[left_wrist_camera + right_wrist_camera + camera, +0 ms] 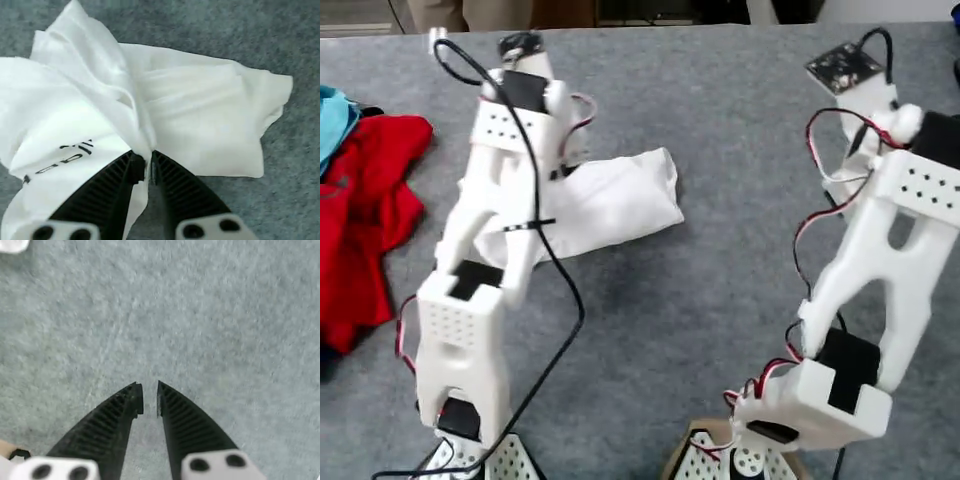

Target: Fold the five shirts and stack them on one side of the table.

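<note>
A: Grey felt covers the table. What lies along its left edge?

B: A teal garment, and touching it a red shirt, crumpled and unfolded. Nearer the middle lies the white shirt, bunched up, partly under the left arm.

A: And the left gripper?

B: Its jaws are pinching a raised ridge of the white shirt, with cloth caught between the tips.

A: How will that shirt handle?

B: Light, soft and limp, I'd judge. It will drape and drag over the felt rather than hold a crease. A hem or a shoulder corner seems a better hold than a mid-body bunch, which pulls several layers along.

A: What does the wrist view add?

B: The pinch itself, and dark print on the cloth. From the high view the arm covers that spot. The high view gives the lay of the table, with the coloured garments off to the left.

A: The right side?

B: The right gripper hangs above bare felt, jaws drawn nearly together with nothing between them.
</note>
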Motion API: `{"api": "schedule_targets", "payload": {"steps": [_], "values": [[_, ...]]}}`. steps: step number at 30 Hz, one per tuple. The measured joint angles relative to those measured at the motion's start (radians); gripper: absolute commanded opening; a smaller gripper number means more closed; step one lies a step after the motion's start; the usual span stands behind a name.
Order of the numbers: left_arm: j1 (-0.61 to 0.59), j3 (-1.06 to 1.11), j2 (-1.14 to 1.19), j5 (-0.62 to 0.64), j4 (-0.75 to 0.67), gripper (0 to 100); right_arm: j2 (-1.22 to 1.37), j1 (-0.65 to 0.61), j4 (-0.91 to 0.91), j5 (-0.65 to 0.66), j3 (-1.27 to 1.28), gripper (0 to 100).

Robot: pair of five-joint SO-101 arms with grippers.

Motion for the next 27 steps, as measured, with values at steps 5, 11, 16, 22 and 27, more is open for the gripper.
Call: {"api": "schedule_targets", "payload": {"steps": [5,11,16,22,27], "values": [[0.069,-0.141,0.132,0.106,-0.057,2,0.000,0.068,-0.068,0.012,0.106,7.7],[0.117,-0.301,0.281,0.163,-0.084,2,0.000,0.100,-0.126,0.034,0.199,7.7],[0.178,-0.404,0.330,0.170,-0.084,2,0.000,0.100,-0.189,0.031,0.267,7.7],[0.255,-0.448,0.334,0.170,-0.094,2,0.000,0.100,-0.279,0.017,0.370,7.7],[0.281,-0.440,0.334,0.170,-0.169,2,0.000,0.100,-0.338,0.017,0.437,7.7]]}}
